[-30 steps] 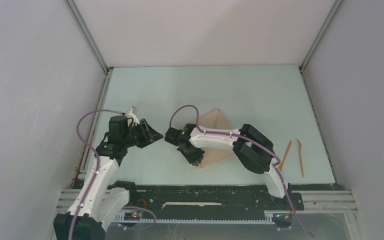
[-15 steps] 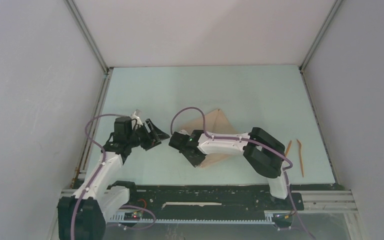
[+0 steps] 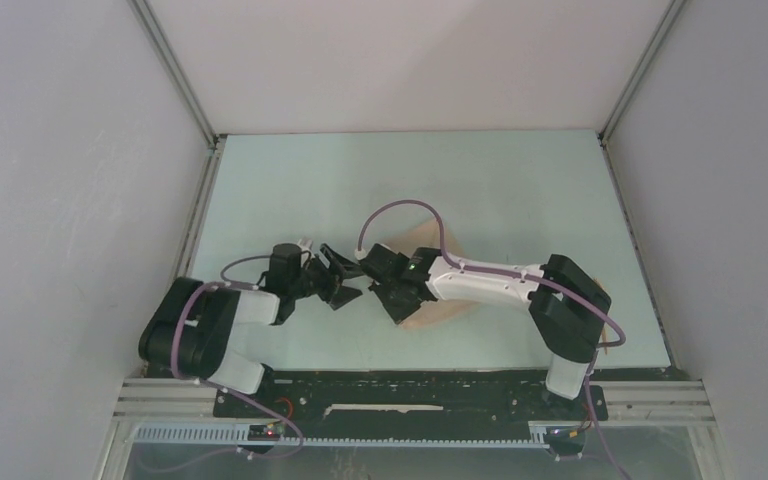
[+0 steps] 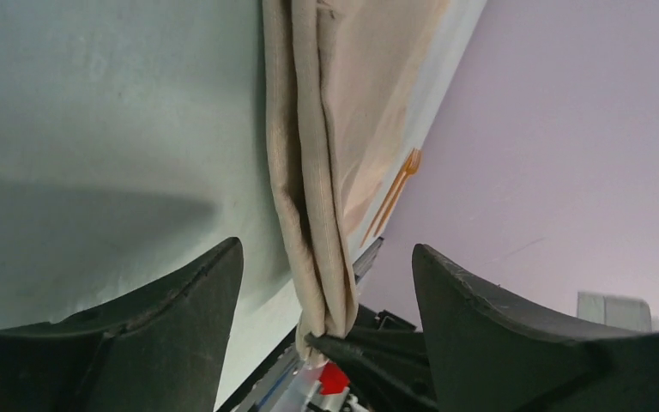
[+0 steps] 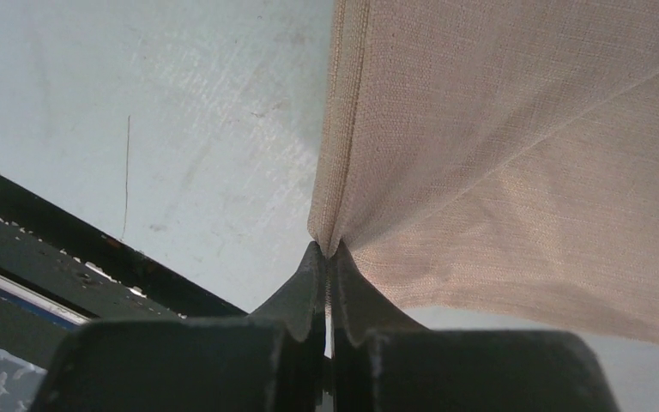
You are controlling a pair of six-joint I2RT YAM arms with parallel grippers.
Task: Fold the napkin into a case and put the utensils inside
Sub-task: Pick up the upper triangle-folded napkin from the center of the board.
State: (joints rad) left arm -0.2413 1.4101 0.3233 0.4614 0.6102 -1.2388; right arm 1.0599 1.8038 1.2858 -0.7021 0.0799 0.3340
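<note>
Right arm is lying low, pointing toward 9 o'clock, right fingers [image 5: 305, 287] clamping the folded napkin [image 5: 515, 154] on the table [image 3: 500, 190]; left arm is pointing toward 3 o'clock, left fingers [image 4: 193, 300] gaping toward its edge.

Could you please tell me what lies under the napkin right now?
Only the table shows under the napkin, whose corner the right end effector pinches. What lies beneath its flat middle is covered.

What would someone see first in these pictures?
Probably the tan napkin in the middle of the table, its corner pinched by the right gripper. The left gripper is open right beside it, the cloth's folded edge just ahead of its fingertips. Two small orange utensils lie farther off.
</note>
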